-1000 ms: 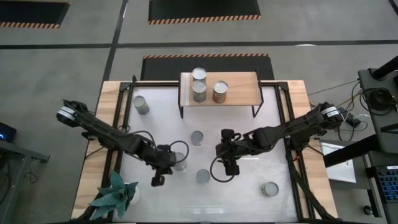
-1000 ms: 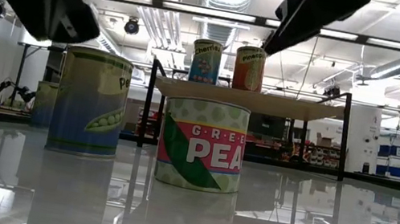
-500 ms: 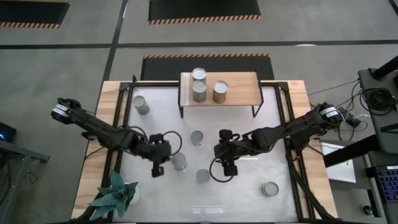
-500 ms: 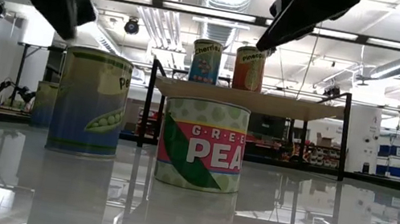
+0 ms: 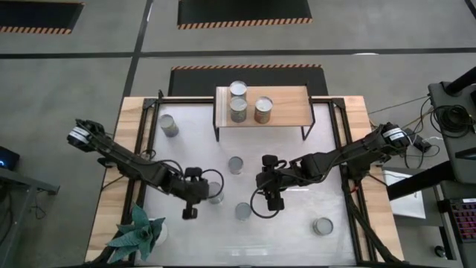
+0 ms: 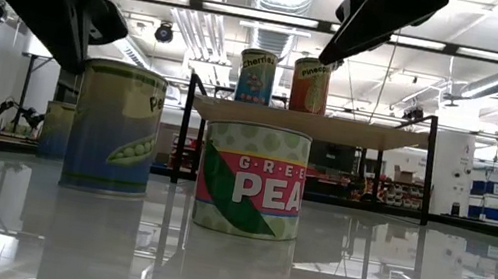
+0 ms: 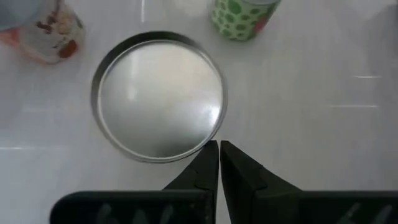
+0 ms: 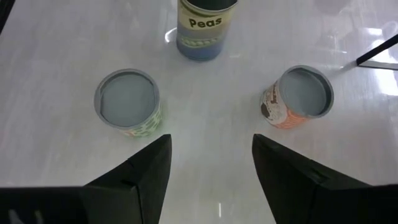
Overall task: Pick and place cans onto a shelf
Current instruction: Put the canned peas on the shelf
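Note:
Three cans (image 5: 238, 109) stand on the light-wood shelf (image 5: 290, 108) at the table's far edge. Several more stand on the white tabletop, among them one with a pea label (image 5: 216, 192) (image 6: 114, 127) and a "Green Peas" can (image 5: 243, 211) (image 6: 252, 181). My left gripper (image 5: 192, 201) (image 7: 219, 148) is shut, points down, and hangs just over the near-left rim of the pea-label can's silvery top (image 7: 158, 96). My right gripper (image 5: 271, 195) (image 8: 211, 162) is open and empty, above the table right of centre. My left gripper's shut fingertips (image 7: 210, 155) stand at the rim of the pea-label can's top (image 7: 198, 144), coming from above. I cannot tell whether they touch it. The can stands upright on the table.
A teal spiky plant (image 5: 137, 231) stands at the near left corner. Single cans stand at the far left (image 5: 169, 125), the middle (image 5: 236, 164) and the near right (image 5: 322, 225). The shelf's black legs (image 5: 217, 126) stand on the table, with free board to the right of its cans.
My left gripper went toward the table's far-left, then came back toward the near edge, ending close to where it was beside the pea-label can. My right arm has kept still.

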